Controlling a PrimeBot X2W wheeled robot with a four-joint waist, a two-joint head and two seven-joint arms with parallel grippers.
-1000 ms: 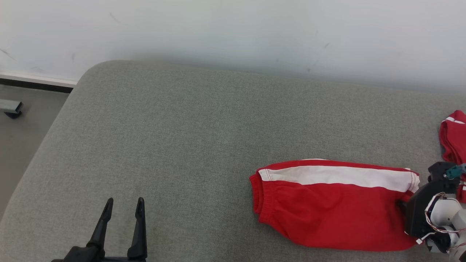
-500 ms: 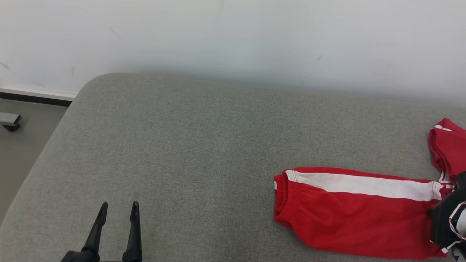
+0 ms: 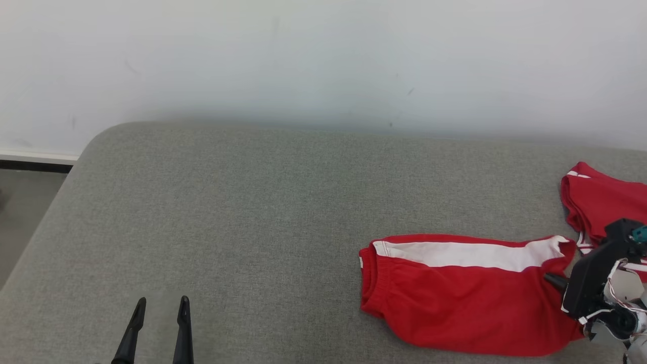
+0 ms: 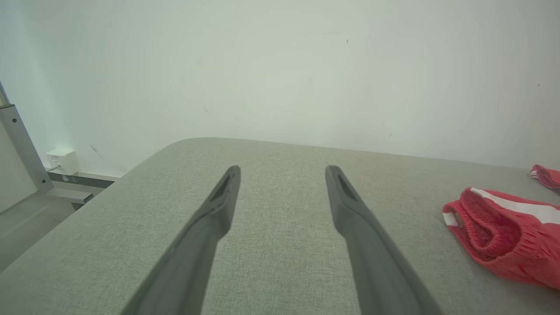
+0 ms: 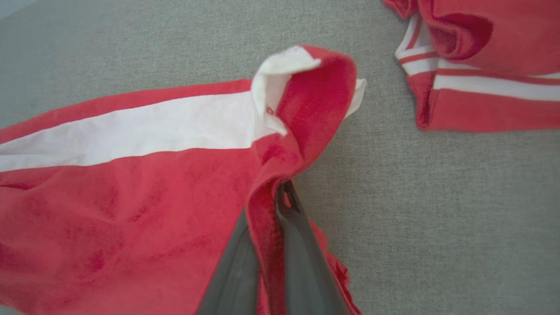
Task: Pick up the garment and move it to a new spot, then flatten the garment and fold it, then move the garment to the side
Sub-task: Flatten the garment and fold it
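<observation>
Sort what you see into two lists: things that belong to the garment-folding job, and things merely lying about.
Belongs to the job:
red garment with white stripe
right gripper, shut on its edge
left gripper, open
grey cushioned surface

Lying about:
second red striped garment, apart at the right
white wall box
metal frame

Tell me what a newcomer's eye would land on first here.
The red shorts with a white side stripe, lying at the right of the grey cushion, stand out first. The right gripper is shut on their hem, bunched up in a fold. A second red garment lies just beyond, and the left gripper hangs open at lower left.
</observation>
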